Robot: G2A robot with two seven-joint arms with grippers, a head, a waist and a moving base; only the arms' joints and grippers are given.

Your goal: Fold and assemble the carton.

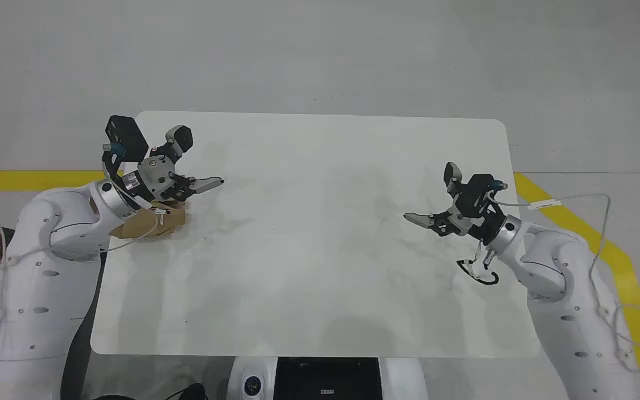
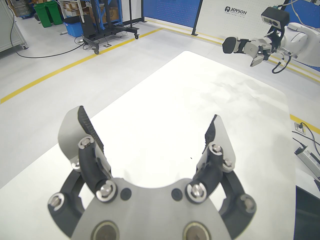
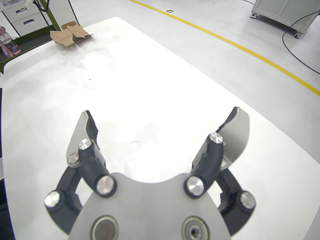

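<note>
We see the carton (image 1: 150, 222) as a brown cardboard piece, not yet assembled, with its flaps standing loosely open in the right wrist view (image 3: 71, 36). It lies on the white worktop (image 1: 320, 260) close to one edge. It sits behind the left hand (image 1: 205, 185), on the wrist side, and that arm's wrist partly covers it from above. No hand touches it.

The left hand points away from the carton, out over the bare middle of the worktop (image 2: 175, 96). In its own wrist view the left hand (image 2: 148, 116) is spread wide, with nothing between its ribbed pads.

The right hand (image 1: 425, 220) is well apart from the carton, over the opposite side of the worktop, and it points back towards the left hand. In its own view the right hand (image 3: 161, 111) is also spread wide and holds nothing, with the worktop (image 3: 150, 76) stretching ahead of it up to the carton at the far corner. From the left wrist we see the right hand (image 2: 241, 53) far ahead, its pads parted, raised off the surface.

Beyond the worktop, a yellow line (image 1: 30, 180) runs along the grey floor on the left hand's side.
</note>
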